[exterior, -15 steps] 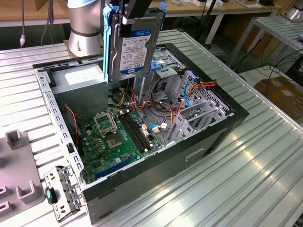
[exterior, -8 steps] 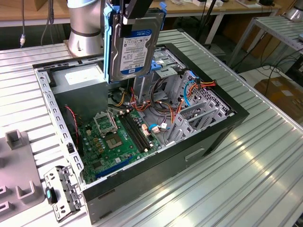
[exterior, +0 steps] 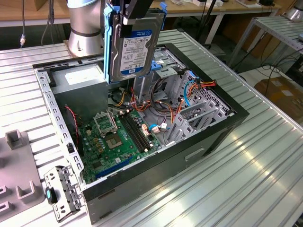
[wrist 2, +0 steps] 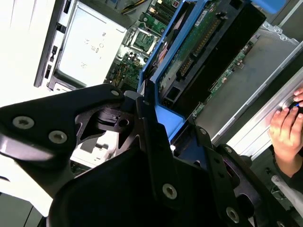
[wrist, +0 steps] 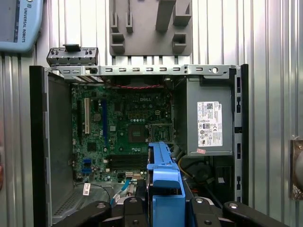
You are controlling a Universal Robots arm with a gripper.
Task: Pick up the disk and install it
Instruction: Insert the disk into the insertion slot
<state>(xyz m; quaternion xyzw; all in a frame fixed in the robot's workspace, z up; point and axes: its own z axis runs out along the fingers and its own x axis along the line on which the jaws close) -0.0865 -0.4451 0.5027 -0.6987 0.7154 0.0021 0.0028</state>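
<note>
Ribbed aluminium table (exterior: 255, 156) carries an open computer case (exterior: 208, 137) lying on its side, motherboard (exterior: 118, 137) facing up. My gripper (exterior: 134, 14) is pressed onto the disk (exterior: 135, 47), pinching its blue carrier from both faces, and the disk hangs upright above the case, clear of everything inside, roughly over the gap between the power supply (wrist: 208, 118) and the grey drive cage (exterior: 201, 113). I judge the pick-up done and the carry toward the bay in hand. Seating the disk would call for turning it to match the cage's slot and lining up the carrier's rails before any push, with the loose orange and blue cables (exterior: 189, 101) kept out of the way. In the exterior view my fingers are cut off at the frame's upper edge; in the first wrist view the carrier hides whatever lies straight beneath it. I cannot tell whether the slot is free. A person's hand (wrist 2: 286, 130) rests at the table's edge in the second wrist view.
</note>
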